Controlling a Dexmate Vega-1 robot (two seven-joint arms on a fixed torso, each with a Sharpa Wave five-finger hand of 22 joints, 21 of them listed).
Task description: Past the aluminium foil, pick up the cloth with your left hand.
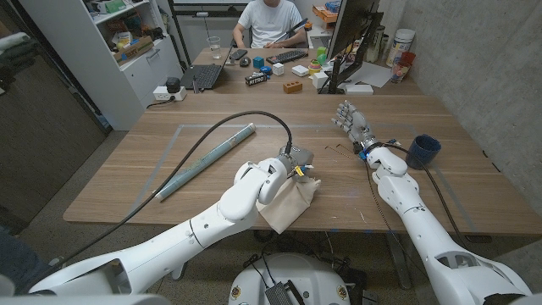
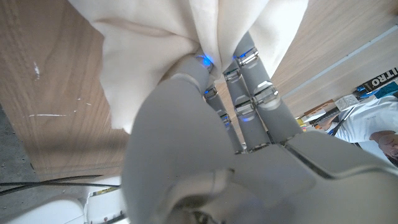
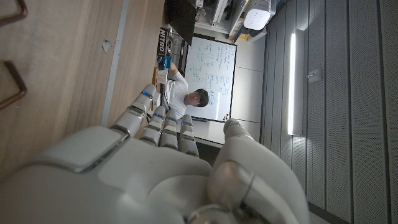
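Observation:
A cream cloth (image 1: 292,203) hangs bunched near the table's front edge, gripped by my left hand (image 1: 294,163). In the left wrist view the fingers (image 2: 249,93) pinch a fold of the cloth (image 2: 155,43) above the wood. The roll of aluminium foil (image 1: 206,158) lies diagonally on the table, to the left of that hand. My right hand (image 1: 353,123) stands upright further right with its fingers spread and nothing in it; its fingers (image 3: 161,124) show the same in the right wrist view.
A dark blue mug (image 1: 422,151) stands at the right beside my right forearm. A black cable (image 1: 212,135) arcs over the foil roll. Behind the table, a person (image 1: 269,21) sits at a desk with a laptop (image 1: 203,74) and small items.

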